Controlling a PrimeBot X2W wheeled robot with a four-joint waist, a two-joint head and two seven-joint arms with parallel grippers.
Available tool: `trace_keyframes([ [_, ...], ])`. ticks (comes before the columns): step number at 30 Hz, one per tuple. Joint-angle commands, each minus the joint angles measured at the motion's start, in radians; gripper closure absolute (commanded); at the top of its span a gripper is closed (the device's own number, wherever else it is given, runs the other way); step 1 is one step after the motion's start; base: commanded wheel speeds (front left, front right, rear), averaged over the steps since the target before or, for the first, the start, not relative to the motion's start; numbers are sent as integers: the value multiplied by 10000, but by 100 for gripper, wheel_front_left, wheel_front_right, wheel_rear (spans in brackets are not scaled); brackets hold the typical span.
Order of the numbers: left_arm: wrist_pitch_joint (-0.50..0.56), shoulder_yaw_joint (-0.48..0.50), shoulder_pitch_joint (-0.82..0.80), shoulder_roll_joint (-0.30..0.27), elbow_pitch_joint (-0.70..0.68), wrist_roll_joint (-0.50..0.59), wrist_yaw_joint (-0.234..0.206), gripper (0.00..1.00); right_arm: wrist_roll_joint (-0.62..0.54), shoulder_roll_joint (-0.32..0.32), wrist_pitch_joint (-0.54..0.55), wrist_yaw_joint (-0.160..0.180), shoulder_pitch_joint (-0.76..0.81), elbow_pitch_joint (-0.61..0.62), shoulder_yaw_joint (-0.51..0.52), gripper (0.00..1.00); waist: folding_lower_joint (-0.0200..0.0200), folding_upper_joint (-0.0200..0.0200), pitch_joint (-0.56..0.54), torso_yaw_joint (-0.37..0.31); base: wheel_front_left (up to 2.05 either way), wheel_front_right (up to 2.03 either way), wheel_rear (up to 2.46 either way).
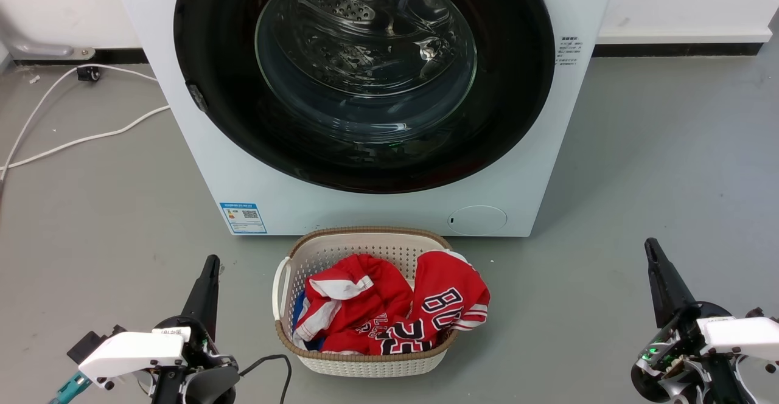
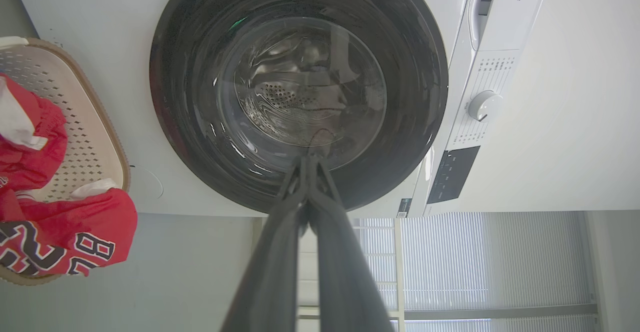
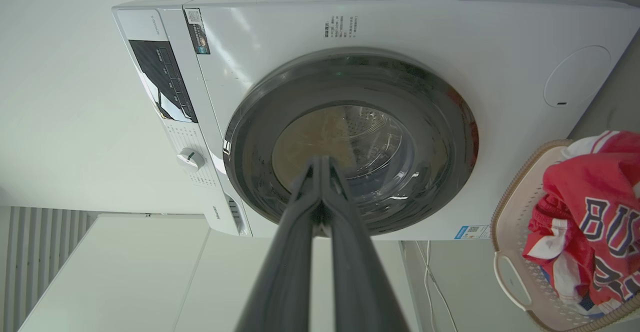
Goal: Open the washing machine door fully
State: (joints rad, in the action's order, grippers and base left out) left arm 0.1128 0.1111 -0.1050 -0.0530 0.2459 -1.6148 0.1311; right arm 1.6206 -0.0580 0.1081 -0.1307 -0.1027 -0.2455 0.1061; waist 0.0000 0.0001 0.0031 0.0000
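The white washing machine (image 1: 255,167) stands ahead of me, and its round glossy black door (image 1: 517,106) with the clear glass bowl lies flat against the front, closed. A small latch tab sits on the door's left rim. The door (image 2: 190,122) and the door (image 3: 250,172) also face each wrist camera. My left gripper (image 1: 210,265) is low at the left, shut, well short of the machine. My right gripper (image 1: 651,249) is low at the right, shut, also far from the door. In the wrist views, both grippers (image 2: 309,158) (image 3: 320,161) show fingertips pressed together, holding nothing.
A cream laundry basket (image 1: 359,364) with red jerseys sits on the grey floor directly before the machine, between my arms. White cables (image 1: 73,139) trail on the floor at the left. A white wall rises behind the machine.
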Motion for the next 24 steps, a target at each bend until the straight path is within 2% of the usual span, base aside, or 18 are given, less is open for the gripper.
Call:
trace_keyframes([
  [1, 24, 42, -83, 20, 5, 10, 23, 100, -44, 39, 30, 0, -124, -14, 17, 100, 0, -1, 0, 0, 0, 0, 0],
  [2, -3, 0, 0, 0, -2, 1, 0, 0, -3, 0, 14, 0, 1, 1, 2, 0, 0, -1, 0, 0, 0, 0, 0],
  [7, -20, -56, 298, 42, 350, 0, -2, 0, -2, 33, 9, 2, 290, -338, -17, 0, 0, -1, 0, 0, 0, 0, 0],
  [13, -332, -64, 360, 40, 77, 377, -2, 0, -462, 35, -302, 1, 359, -183, 38, 0, 0, -1, 12, 1, 0, 0, 0],
  [24, -851, -151, 321, 37, -746, 2617, -456, 0, -3038, 40, -818, 0, 493, 730, -50, 0, 0, -1, 72, 27, 0, 0, 0],
])
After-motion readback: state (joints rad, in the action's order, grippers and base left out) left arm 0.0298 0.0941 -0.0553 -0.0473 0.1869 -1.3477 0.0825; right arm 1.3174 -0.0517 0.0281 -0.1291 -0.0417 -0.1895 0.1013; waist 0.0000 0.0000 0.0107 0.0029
